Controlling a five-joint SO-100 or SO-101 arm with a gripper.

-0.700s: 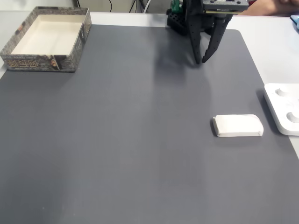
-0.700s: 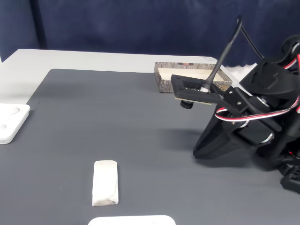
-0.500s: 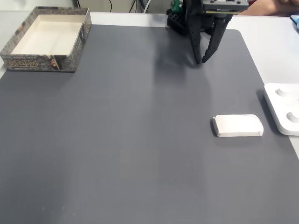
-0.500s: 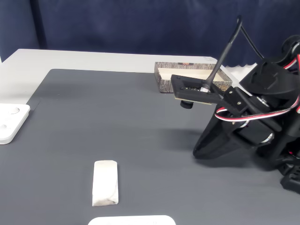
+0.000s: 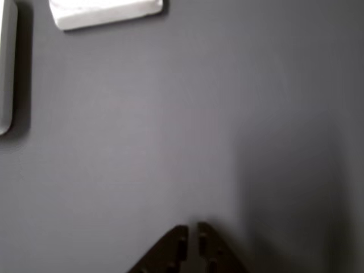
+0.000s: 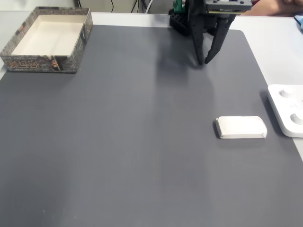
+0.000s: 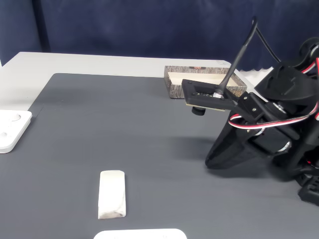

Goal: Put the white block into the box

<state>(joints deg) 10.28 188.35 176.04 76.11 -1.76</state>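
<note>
Biggest risk I see: the white block [image 6: 241, 127] lies flat and low on the worktop [image 6: 142, 142], so the fingers [image 6: 204, 60] could just shove it toward the white device [image 6: 287, 109] beside it. The fingers hang slightly apart, empty, well short of the block, with the box [image 6: 47, 38] off in the far corner.
</note>
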